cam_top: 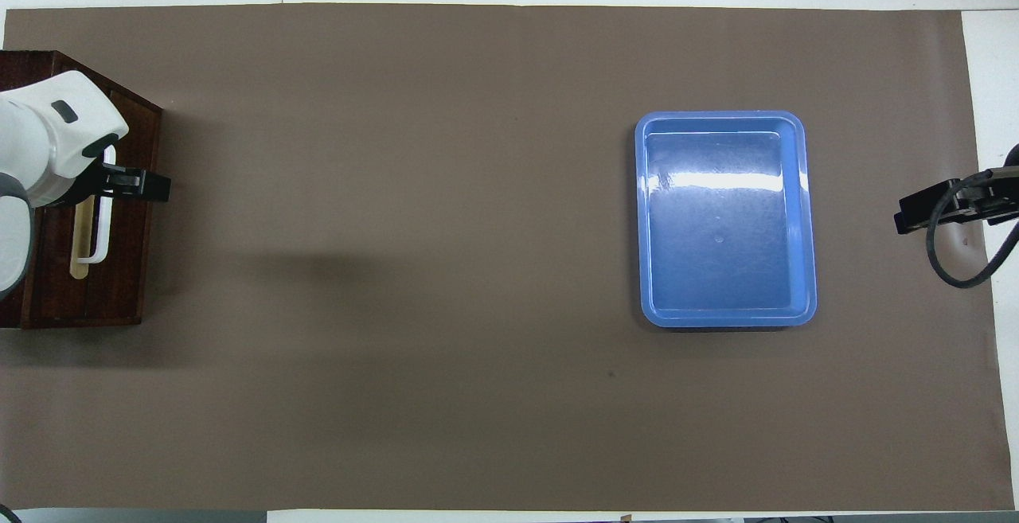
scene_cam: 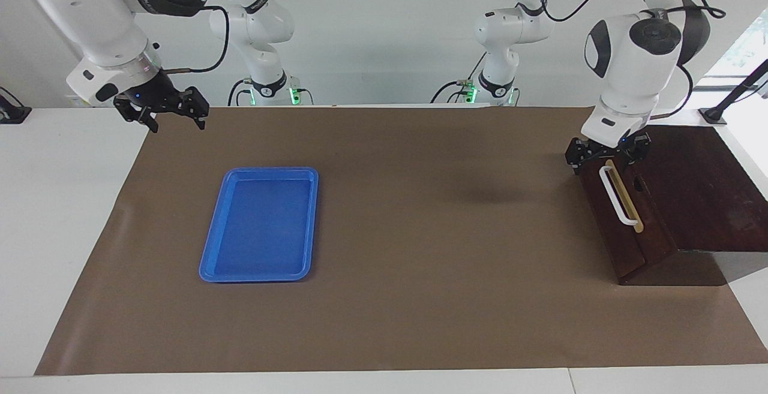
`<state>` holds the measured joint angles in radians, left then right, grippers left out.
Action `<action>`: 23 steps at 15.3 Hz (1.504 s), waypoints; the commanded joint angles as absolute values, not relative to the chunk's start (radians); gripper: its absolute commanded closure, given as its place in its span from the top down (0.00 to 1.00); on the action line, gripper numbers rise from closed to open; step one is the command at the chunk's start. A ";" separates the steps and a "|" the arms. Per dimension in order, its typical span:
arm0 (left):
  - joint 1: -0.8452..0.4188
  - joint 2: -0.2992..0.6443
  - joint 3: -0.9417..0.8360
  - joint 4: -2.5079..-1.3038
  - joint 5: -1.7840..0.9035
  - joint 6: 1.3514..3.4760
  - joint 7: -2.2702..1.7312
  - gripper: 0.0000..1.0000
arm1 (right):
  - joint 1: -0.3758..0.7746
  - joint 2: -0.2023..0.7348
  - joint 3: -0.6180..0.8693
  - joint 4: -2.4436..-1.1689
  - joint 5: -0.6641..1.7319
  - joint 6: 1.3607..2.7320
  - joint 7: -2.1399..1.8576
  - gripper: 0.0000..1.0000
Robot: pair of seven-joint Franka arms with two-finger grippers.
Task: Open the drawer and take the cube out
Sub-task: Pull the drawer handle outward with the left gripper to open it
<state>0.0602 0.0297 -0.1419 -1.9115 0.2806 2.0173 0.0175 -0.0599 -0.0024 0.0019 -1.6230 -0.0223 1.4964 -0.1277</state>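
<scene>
The dark brown drawer (scene_cam: 624, 217), white bar handle (scene_cam: 618, 196) forward, sits shut at the left arm's table end.
</scene>
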 commanded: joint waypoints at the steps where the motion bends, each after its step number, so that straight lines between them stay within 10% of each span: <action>1: 0.067 0.084 -0.143 -1.934 0.356 2.114 0.037 1.00 | -0.072 -0.011 0.008 -1.628 -0.035 1.506 -0.132 1.00; 23: 0.003 0.183 -0.149 -2.037 0.483 2.315 -0.134 1.00 | -0.069 -0.012 0.009 -1.628 -0.031 1.505 -0.135 1.00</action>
